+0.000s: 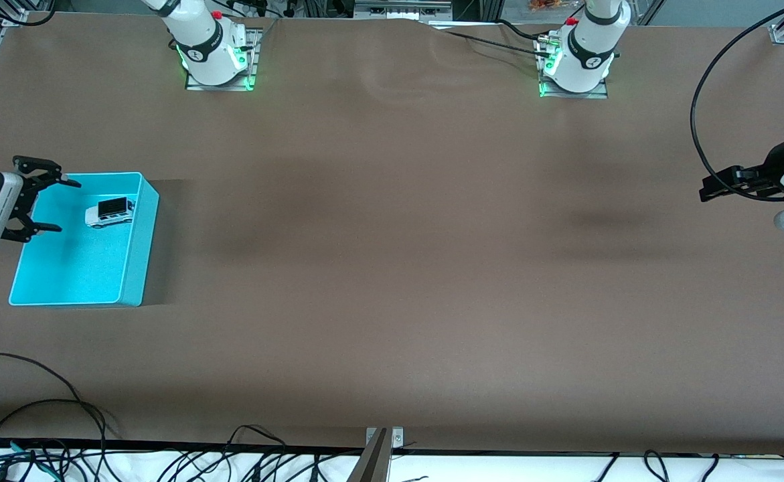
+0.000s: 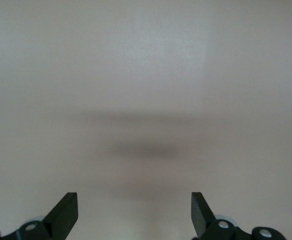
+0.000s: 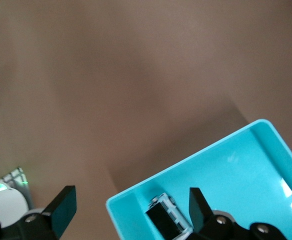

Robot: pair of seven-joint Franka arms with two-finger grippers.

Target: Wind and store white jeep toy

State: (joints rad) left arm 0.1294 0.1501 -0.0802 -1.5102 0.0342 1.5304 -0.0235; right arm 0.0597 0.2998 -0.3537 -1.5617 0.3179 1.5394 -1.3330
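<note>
The white jeep toy (image 1: pixel 110 212), with a black roof, lies inside the cyan bin (image 1: pixel 138 268), near the bin's corner closest to the robots' bases. It also shows in the right wrist view (image 3: pixel 166 215), inside the bin (image 3: pixel 265 155). My right gripper (image 1: pixel 51 204) is open and empty, raised over the bin's edge at the right arm's end of the table, apart from the jeep. My left gripper (image 1: pixel 710 187) is open and empty, held up at the left arm's end of the table; its wrist view shows only bare brown tabletop between its fingertips (image 2: pixel 66 207).
The brown table stretches bare between the bin and the left arm. The arm bases (image 1: pixel 217 63) (image 1: pixel 576 70) stand along the table's edge. Loose cables (image 1: pixel 43 408) lie at the edge nearest the front camera.
</note>
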